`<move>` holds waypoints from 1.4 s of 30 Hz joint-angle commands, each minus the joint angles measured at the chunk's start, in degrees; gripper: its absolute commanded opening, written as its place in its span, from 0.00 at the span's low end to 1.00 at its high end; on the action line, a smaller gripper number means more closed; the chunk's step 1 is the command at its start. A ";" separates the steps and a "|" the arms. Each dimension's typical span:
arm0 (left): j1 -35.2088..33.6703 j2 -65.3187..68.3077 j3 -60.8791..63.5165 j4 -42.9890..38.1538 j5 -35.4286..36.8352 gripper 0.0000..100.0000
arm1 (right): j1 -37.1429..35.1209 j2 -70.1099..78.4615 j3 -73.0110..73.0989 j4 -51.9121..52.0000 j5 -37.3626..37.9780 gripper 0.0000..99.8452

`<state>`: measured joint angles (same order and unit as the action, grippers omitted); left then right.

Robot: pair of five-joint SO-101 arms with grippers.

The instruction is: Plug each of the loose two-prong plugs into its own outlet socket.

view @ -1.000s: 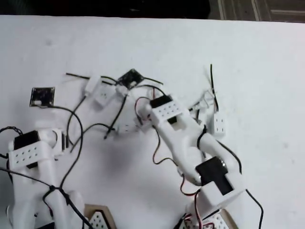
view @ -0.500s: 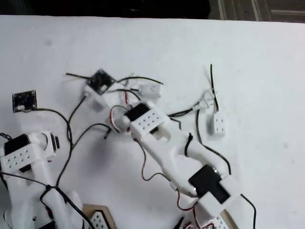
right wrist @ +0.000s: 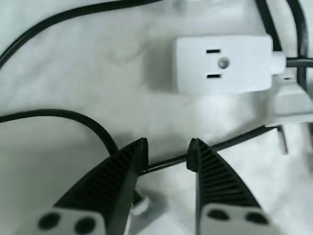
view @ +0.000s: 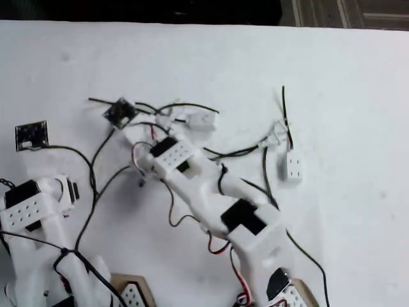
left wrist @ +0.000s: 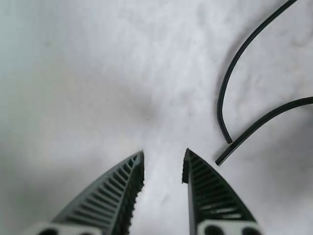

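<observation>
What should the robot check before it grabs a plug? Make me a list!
1. Right gripper open: ok.
2. Socket slots showing and uncovered: ok.
3. Plug between the right gripper's fingers: not ok, it lies beside the socket.
4. Right gripper's gap free of cords: not ok, a thin cord crosses it.
5. Left gripper open and empty: ok.
6. Plug's prongs straight: cannot tell.
</observation>
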<state>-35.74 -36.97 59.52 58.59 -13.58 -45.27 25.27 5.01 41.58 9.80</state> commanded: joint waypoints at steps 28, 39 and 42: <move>-0.40 -1.80 -1.85 -0.88 0.53 0.14 | -6.64 -11.21 -6.68 31.69 5.45 0.14; -0.40 -1.80 -1.76 -0.97 0.53 0.14 | -1.01 -22.64 -6.33 49.27 5.10 0.11; -0.40 -1.80 -1.67 -0.97 0.53 0.14 | -0.92 -23.96 -2.37 50.15 5.10 0.02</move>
<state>-35.74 -36.97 59.52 58.59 -13.58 -46.95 4.97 0.62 90.37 14.64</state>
